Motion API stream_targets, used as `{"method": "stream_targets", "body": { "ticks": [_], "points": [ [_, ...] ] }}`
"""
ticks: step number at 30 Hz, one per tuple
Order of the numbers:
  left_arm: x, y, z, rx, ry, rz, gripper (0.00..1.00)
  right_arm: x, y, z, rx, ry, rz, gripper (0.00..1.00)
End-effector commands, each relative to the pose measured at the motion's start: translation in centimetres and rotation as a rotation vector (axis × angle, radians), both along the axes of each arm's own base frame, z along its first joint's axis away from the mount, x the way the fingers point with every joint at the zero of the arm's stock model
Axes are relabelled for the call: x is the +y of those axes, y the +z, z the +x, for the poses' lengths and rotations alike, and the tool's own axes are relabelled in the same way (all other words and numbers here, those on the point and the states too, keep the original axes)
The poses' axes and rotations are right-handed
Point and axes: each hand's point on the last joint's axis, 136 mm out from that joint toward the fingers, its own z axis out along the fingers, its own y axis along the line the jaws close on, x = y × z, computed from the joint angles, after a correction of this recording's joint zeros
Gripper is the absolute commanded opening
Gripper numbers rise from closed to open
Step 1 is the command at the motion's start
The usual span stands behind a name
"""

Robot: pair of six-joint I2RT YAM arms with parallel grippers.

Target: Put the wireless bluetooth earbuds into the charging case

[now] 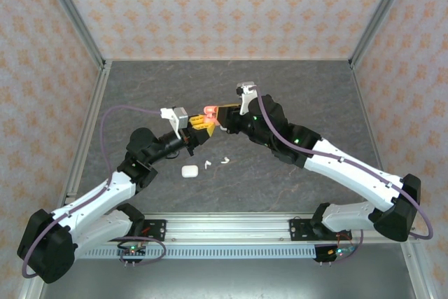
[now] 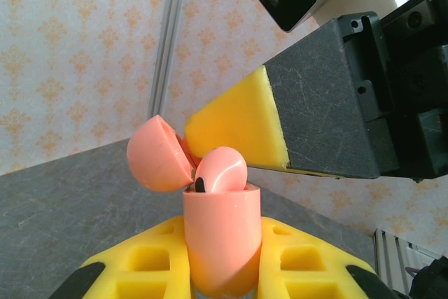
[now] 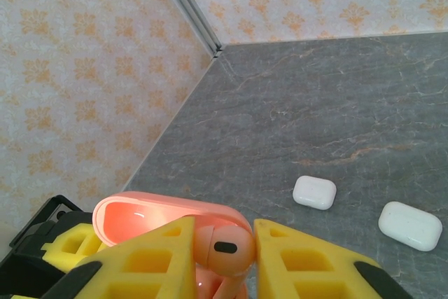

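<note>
My left gripper (image 2: 222, 227) is shut on a coral-pink charging case (image 2: 220, 250), held upright above the table with its lid (image 2: 157, 153) hinged open. My right gripper (image 3: 222, 232) is shut on a coral-pink earbud (image 3: 227, 246), whose round head (image 2: 221, 170) sits at the case's mouth with the stem down inside. In the top view the two grippers (image 1: 198, 129) (image 1: 218, 115) meet tip to tip over the middle of the table, the pink case (image 1: 208, 111) between them. Two white earbuds (image 1: 208, 164) (image 1: 225, 160) lie loose on the table just below.
A shut white case (image 1: 189, 171) lies on the grey table near the loose earbuds. The right wrist view shows two white cases (image 3: 314, 192) (image 3: 410, 225) on the grey surface. Patterned walls and metal corner posts (image 3: 189, 8) enclose the table.
</note>
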Motion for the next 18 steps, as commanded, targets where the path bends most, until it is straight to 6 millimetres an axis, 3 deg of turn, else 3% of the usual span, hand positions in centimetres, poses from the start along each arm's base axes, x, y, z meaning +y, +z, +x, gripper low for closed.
{"method": "stream_targets", "body": {
  "ticks": [1,18],
  "points": [
    [0.35,2.99,-0.25,-0.089,0.021,-0.032,0.0,0.31,0.84,-0.44,-0.001,0.022,-0.003,0.24],
    [0.6,2.84,0.29,-0.082,0.051,-0.037,0.0,1.21,0.22,-1.04,0.034,0.054,-0.063,0.27]
  ]
}}
